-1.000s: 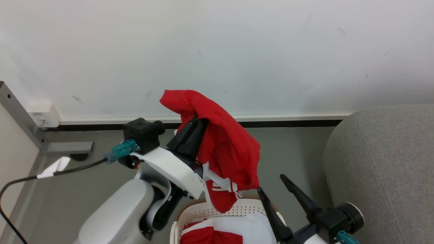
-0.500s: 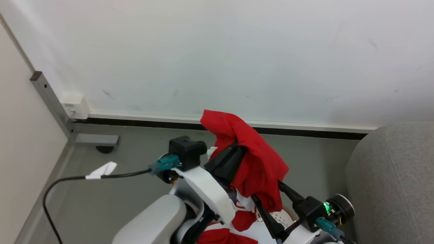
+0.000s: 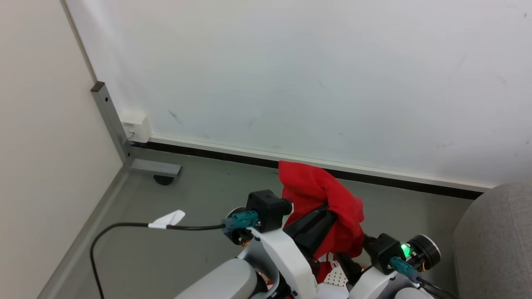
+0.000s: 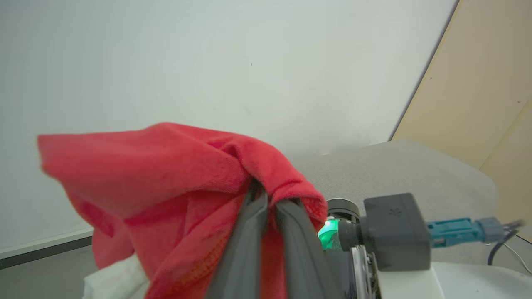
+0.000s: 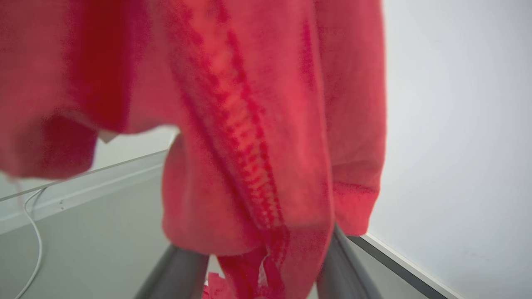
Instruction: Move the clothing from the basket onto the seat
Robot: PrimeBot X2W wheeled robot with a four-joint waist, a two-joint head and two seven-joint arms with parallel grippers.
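A bright red piece of clothing (image 3: 322, 199) hangs in the air, and my left gripper (image 4: 266, 194) is shut on its top fold. The cloth drapes over that gripper's dark fingers (image 4: 245, 241). My right gripper (image 5: 255, 245) stands just below and to the right, open. Its two grey fingers (image 5: 338, 265) stand apart with the hanging red clothing (image 5: 249, 145) between them. A small perforated white patch of the basket (image 3: 334, 277) shows under the cloth at the bottom edge. The light grey seat (image 3: 494, 241) lies at the far right.
A white wall (image 3: 291, 74) with a dark skirting strip runs behind, above grey floor (image 3: 199, 195). A metal post (image 3: 109, 120) with a white box stands in the left corner. A black cable (image 3: 124, 226) trails from my left wrist.
The head camera has swung, shifting the whole picture. My right gripper has come up to the hanging cloth, its fingers now on either side of it and narrowing. The left grip holds.
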